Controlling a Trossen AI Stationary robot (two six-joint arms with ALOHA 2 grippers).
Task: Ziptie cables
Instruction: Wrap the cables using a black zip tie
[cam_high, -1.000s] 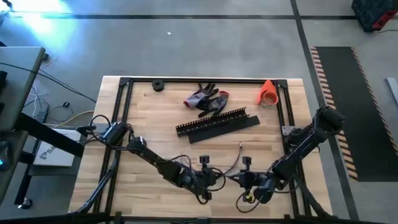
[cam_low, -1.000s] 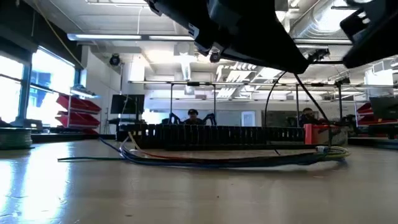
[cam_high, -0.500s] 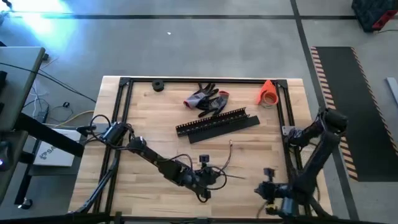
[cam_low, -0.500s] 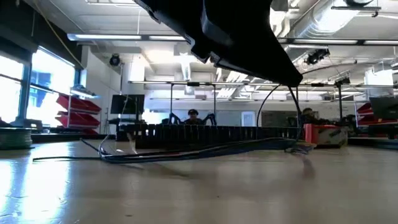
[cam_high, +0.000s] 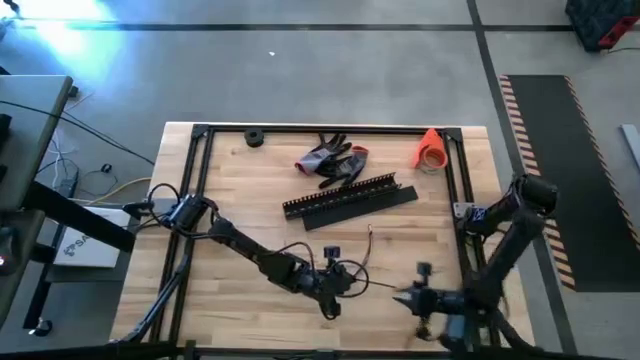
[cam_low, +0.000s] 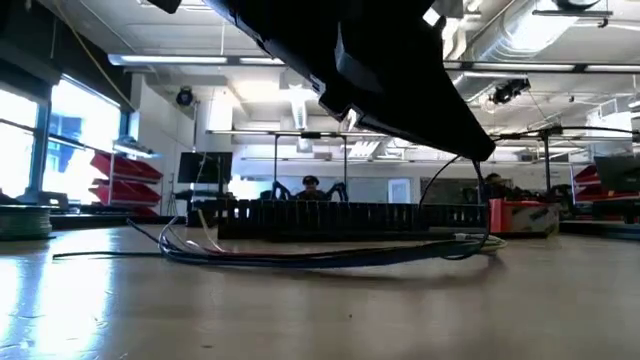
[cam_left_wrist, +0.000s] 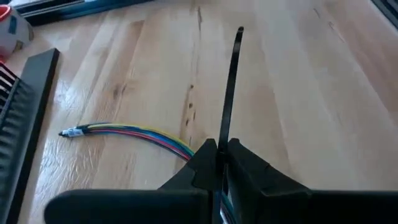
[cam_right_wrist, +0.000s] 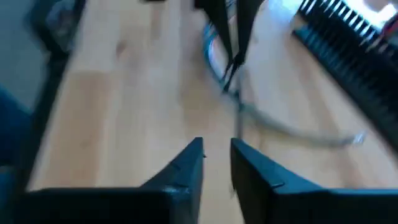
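Right jaws have backed away from the cables over the last second, swinging out toward the worktop's near edge, and now edge back in a touch. They stand slightly apart with nothing between them, the bundle well ahead of them in the right wrist view.

Left jaws are pressed together on a black ziptie, which sticks straight out ahead of them, stiff and flat. The cables run under and just beside these jaws, their free end gathered tight ahead and to one side on the bare worktop, short of the black slotted strip.

My read on handling: thin, light, floppy wires; they will splay and slide on smooth wood rather than hold a shape. Best grip looks like mid-bundle, close to the left jaws where the strands lie tight together, not the free tip. The ziptie is springy and slick, so pinch it near its end. Gloves and an orange piece lie well beyond.
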